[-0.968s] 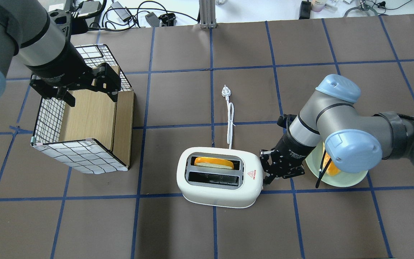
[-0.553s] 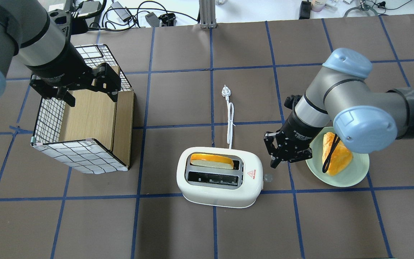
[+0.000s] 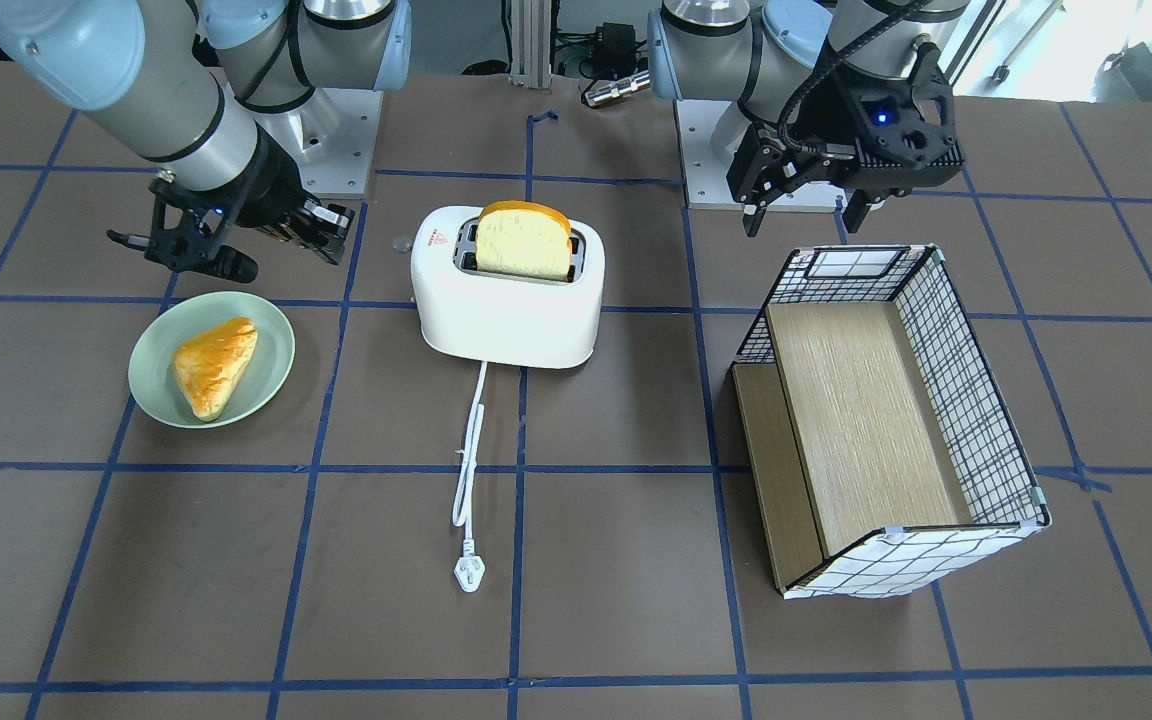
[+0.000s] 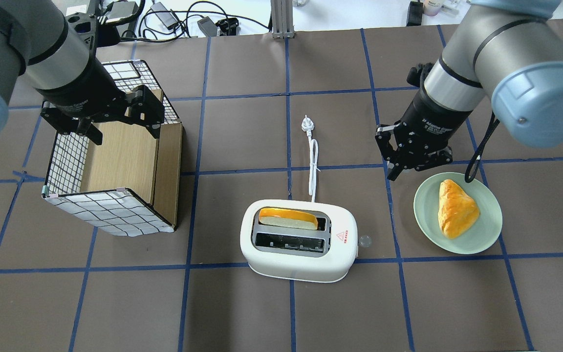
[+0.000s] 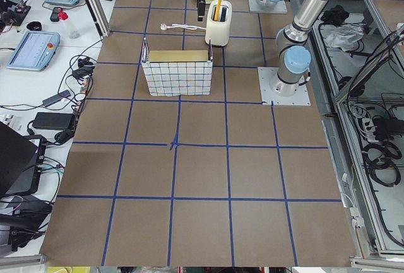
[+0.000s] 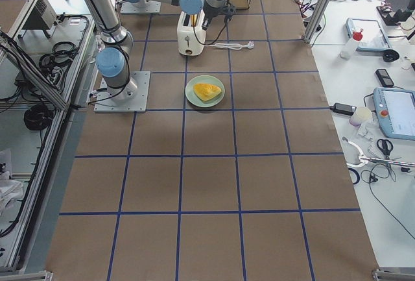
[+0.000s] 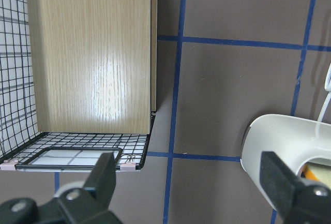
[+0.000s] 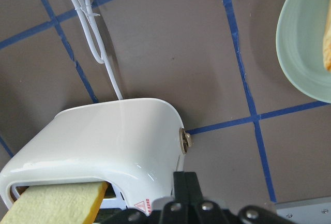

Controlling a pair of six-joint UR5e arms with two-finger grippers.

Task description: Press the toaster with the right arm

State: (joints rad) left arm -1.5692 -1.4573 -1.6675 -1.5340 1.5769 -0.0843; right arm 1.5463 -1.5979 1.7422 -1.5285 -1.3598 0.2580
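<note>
Right gripper point(image 4: 394, 173) clenched empty, hanging apart from the toaster point(image 4: 291, 266).
Toaster sits mid-table between wire basket point(image 4: 110, 210) and plate point(image 4: 491, 234), bread slice point(image 4: 289, 218) standing high. I'd guess the lever knob point(image 4: 364, 240) is unlatched, and closed fingertips could slip off it or shove the toaster sideways. Left gripper point(image 4: 124, 133) gapes above the basket. The red triangle label's point(image 4: 341, 236) text is unreadable.

Pastry point(image 4: 457, 209) on green plate point(image 4: 489, 229); wire basket point(image 4: 110, 215) holding wooden boards point(image 4: 125, 156).
</note>
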